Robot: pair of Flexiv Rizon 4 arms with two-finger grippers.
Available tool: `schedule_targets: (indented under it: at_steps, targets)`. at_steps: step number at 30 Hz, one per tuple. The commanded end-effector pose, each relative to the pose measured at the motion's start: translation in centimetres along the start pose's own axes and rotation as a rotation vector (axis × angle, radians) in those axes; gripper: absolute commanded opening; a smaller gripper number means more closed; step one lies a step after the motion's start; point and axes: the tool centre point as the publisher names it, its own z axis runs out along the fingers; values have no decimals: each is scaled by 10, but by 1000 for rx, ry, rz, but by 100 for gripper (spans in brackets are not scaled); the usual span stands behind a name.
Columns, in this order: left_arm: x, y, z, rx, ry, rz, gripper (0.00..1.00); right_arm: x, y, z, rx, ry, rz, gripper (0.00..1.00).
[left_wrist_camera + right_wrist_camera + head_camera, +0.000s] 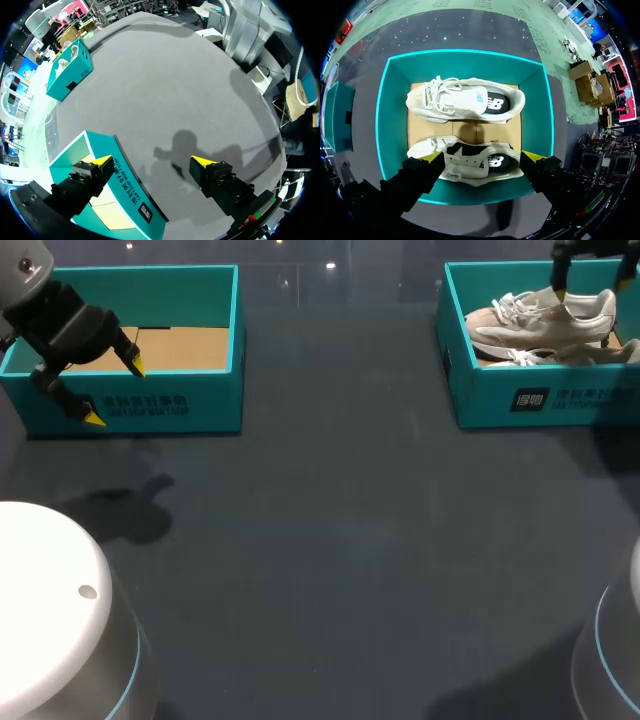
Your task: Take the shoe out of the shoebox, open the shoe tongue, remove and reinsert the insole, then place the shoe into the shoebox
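Upper right of the head view, your right gripper [481,159] hangs fingers spread over the nearer shoe [470,162] in its shoebox [520,390], placed to straddle it; your left gripper [113,392], fingers spread, idles over the other box [150,405].

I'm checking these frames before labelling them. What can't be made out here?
- Right gripper: cut off by the head view's upper edge; in its wrist view its open fingers straddle the near shoe, contact unclear.
- Insoles: hidden inside both shoes; the far shoe shows only its upper.
- Left shoebox: its near wall hides part of the floor in the head view.
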Motion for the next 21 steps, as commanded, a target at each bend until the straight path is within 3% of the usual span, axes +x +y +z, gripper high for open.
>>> schedule_targets:
  at_steps: [1, 4, 9, 17, 21]
  targets:
    - [1, 0, 0, -3, 0, 0, 100, 7, -35, -10, -47, 1, -8, 100]
    - [1, 0, 0, -3, 0, 0, 100, 13, -48, -13, -39, 6, -11, 100]
    - [3, 7, -13, -57, 19, -214, 100, 31, -70, -17, -55, 40, -23, 100]
    - [-7, 30, -30, -239, 51, -718, 100, 31, -70, -17, -55, 40, -23, 100]
    - [-14, 40, -47, -261, 17, -927, 100, 31, -70, -17, -55, 40, -23, 100]
